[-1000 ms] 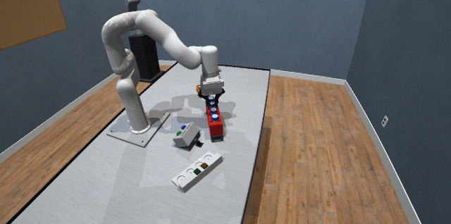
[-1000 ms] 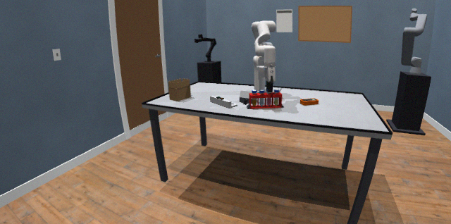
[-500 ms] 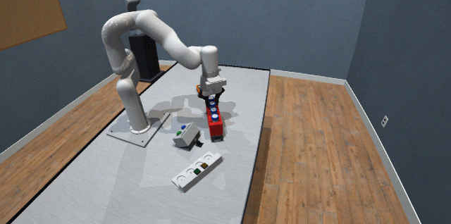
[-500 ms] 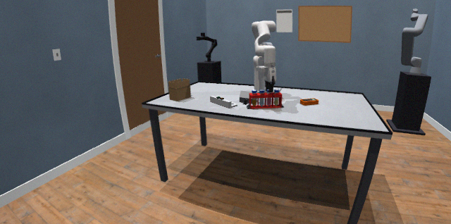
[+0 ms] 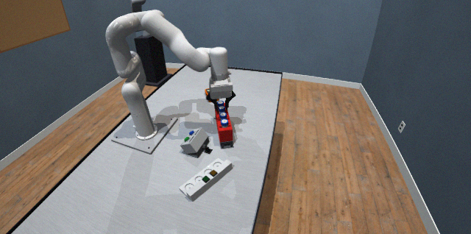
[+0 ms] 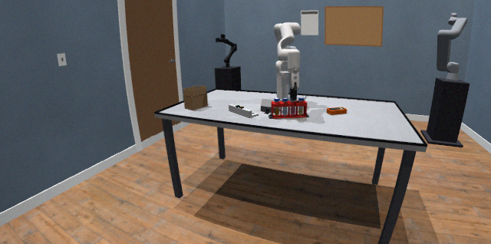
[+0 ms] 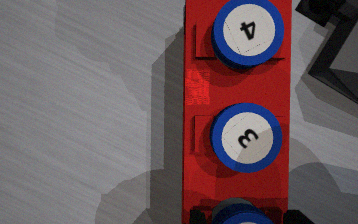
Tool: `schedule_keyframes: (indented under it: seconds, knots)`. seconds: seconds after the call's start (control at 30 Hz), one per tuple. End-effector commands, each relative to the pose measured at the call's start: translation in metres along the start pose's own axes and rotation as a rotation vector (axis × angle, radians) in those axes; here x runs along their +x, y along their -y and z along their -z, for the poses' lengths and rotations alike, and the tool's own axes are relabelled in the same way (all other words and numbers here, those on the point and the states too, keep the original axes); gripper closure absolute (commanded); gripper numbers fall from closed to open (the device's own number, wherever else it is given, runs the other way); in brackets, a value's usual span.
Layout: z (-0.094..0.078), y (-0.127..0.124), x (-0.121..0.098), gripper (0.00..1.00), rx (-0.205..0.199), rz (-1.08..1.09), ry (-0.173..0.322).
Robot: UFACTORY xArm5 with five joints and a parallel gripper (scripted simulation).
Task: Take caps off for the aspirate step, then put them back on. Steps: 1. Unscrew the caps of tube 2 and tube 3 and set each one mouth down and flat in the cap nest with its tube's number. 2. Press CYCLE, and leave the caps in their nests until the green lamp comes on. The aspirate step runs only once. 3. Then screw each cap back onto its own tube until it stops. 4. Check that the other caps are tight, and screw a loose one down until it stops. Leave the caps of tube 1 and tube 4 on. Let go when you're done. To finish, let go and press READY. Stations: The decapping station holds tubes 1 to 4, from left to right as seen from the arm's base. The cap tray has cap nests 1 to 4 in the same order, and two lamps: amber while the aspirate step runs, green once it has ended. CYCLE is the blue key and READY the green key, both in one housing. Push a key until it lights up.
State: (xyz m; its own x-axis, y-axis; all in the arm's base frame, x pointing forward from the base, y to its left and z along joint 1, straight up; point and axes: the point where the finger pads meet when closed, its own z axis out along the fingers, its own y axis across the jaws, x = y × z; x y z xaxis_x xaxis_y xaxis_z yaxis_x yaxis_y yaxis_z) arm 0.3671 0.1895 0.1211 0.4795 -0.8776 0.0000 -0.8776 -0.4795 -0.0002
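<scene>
Under gripper (image 5: 221,102), decapping station (image 5: 224,132) lengthwise, upright

cardboard box (image 6: 195,97) near table corner | orange device, perhaps a meter (image 6: 336,110) | cork board (image 6: 354,25)
</scene>
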Motion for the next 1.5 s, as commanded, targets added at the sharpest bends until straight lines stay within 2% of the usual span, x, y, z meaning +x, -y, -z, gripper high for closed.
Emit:
schedule_keyframes:
  seconds: [0.0,0.37,0.4,0.9,1.27,1.33,1.4,1.47]
  knots:
    - [0.003,0.001,0.0,0.54,0.004,-0.011,0.0]
    - [0.005,0.001,0.0,0.54,0.004,-0.011,0.0]
    - [0.005,0.001,0.0,1.0,0.004,-0.011,0.0]
    - [0.009,0.001,0.0,1.0,0.004,-0.011,0.0]
    - [0.041,0.001,0.0,1.0,0.004,-0.011,0.0]
    - [0.041,0.001,0.0,1.0,0.004,-0.011,0.0]
    - [0.041,-0.004,0.016,1.0,0.004,0.155,-0.001]
    - [0.041,-0.004,0.016,1.0,0.004,0.155,-0.001]
